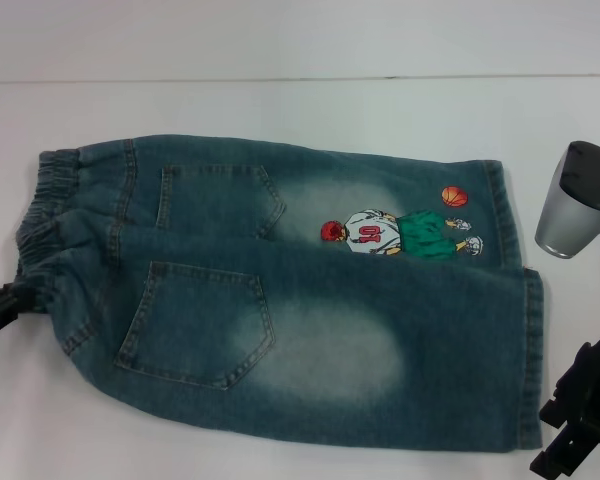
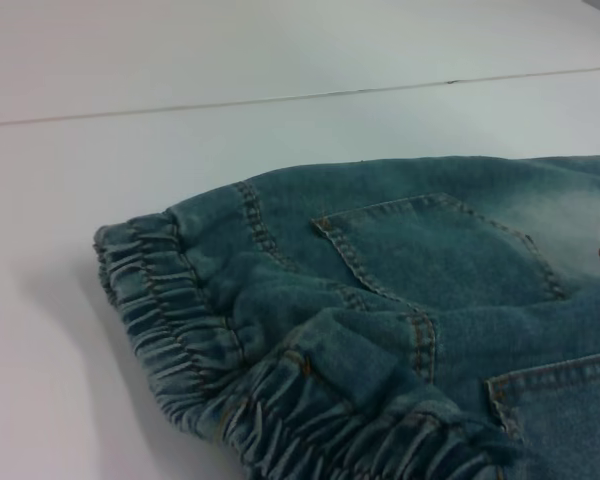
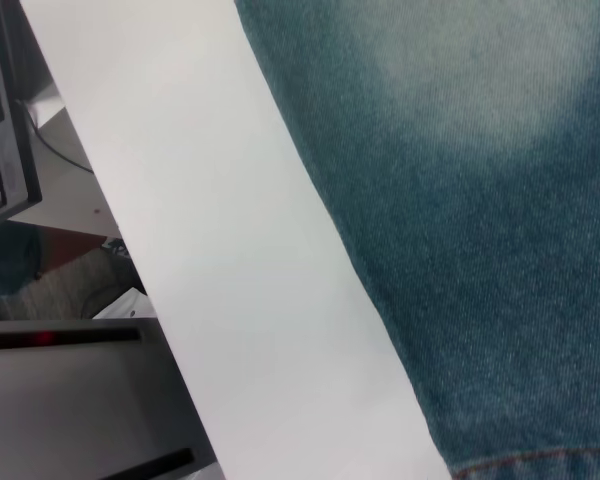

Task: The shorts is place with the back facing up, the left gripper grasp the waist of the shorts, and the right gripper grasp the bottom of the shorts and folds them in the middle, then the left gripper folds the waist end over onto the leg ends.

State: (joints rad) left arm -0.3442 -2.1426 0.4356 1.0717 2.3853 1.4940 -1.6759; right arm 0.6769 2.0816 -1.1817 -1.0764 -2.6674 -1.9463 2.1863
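Observation:
The shorts (image 1: 280,290) lie flat on the white table, back up, with both back pockets and the embroidered basketball player (image 1: 400,235) showing. The ruffled waist (image 1: 45,235) is at the left and the leg hems (image 1: 528,350) are at the right. My left gripper (image 1: 2,305) is at the table's left edge, touching the bunched near part of the waist (image 2: 310,410). My right gripper (image 1: 546,438) stands open at the lower right, just off the near leg hem and holding nothing. The right wrist view shows the near leg's long edge (image 3: 480,220) from above.
The table's near edge (image 3: 160,300) runs close to the shorts, with a keyboard (image 3: 0,130) and floor clutter below it. The right arm's silver wrist (image 1: 575,205) hangs beside the far leg hem. Bare white tabletop (image 1: 300,100) lies beyond the shorts.

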